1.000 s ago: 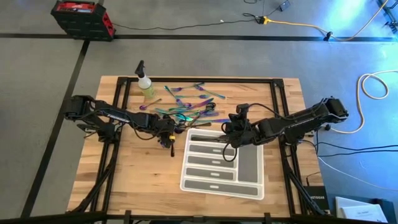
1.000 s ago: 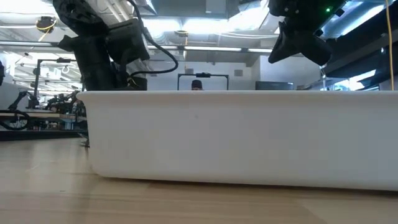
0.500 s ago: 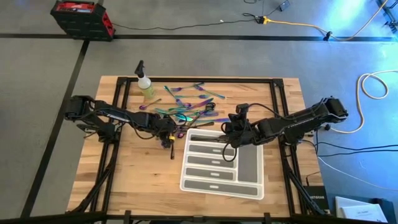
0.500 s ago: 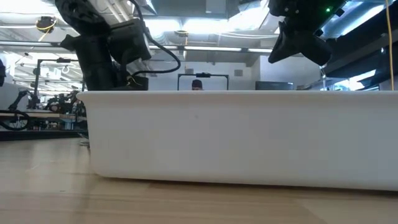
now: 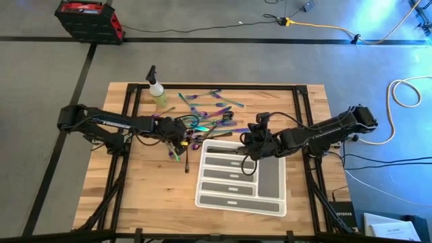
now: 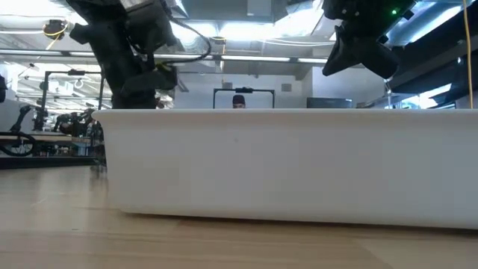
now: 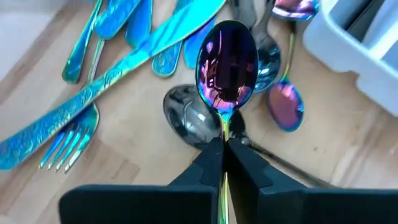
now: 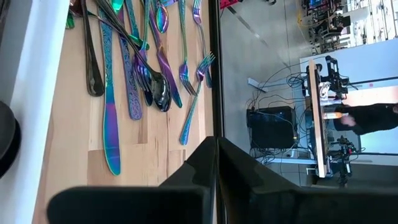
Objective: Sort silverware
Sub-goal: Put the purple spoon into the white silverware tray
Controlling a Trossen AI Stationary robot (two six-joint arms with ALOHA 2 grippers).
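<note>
Iridescent spoon (image 7: pixel 226 71) sticks out from the left gripper (image 7: pixel 224 163), clamped by its handle above the silverware (image 5: pixel 206 111).

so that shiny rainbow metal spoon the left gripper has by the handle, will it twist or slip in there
Probably some. The left gripper pinches only the thin handle of the iridescent purple metal spoon, so the bowl-heavy end may pivot. Its polished surface looks slippery. It seems stiff, so bending is unlikely.

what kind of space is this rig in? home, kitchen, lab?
Most likely a robotics lab or workshop, not a home. The wooden table stands on a bare grey floor with cables trailing across it, the low view shows other robot arms on benches behind, and the right wrist view shows an equipment rack.
</note>
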